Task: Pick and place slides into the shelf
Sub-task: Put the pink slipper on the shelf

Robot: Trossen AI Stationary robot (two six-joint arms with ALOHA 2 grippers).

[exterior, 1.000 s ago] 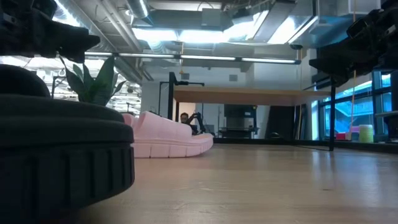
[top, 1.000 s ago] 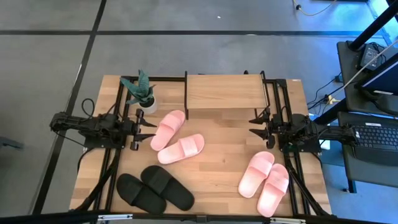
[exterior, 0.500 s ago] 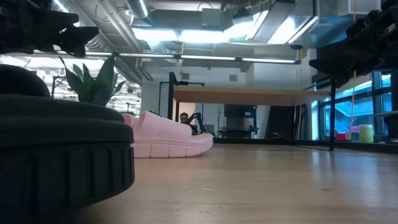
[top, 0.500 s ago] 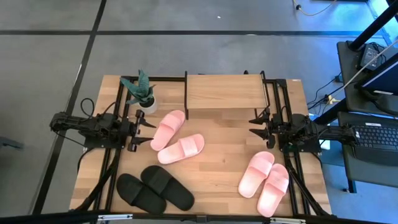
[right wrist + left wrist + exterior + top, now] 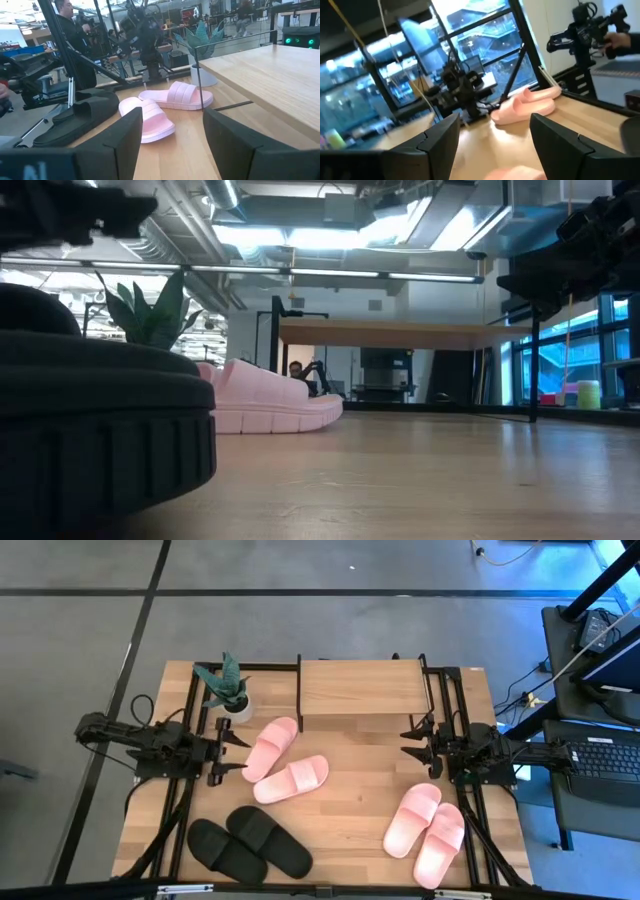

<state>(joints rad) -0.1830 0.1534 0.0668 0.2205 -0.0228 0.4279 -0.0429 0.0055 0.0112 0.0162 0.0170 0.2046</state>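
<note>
Two pale pink slides [image 5: 270, 747] [image 5: 291, 779] lie sole-down left of centre on the table. Another pink pair [image 5: 425, 830] lies at the near right, and a black pair [image 5: 248, 845] at the near left. The shelf [image 5: 362, 687] stands at the far middle, its wooden top bare. My left gripper [image 5: 238, 756] hovers open just left of the two pink slides, touching nothing. My right gripper [image 5: 406, 742] hovers open at the right, on the far side of the right pink pair. The right wrist view shows the pink slides [image 5: 177, 95] and a black slide [image 5: 85, 112].
A potted plant [image 5: 228, 690] stands at the far left beside the shelf. Black frame rails run along both table sides. Bare wood lies between the two pink pairs [image 5: 355, 790]. A person [image 5: 70, 30] shows in the room beyond the table.
My left gripper has risen a little, staying open beside the pink slides. The slides lie where they were.
</note>
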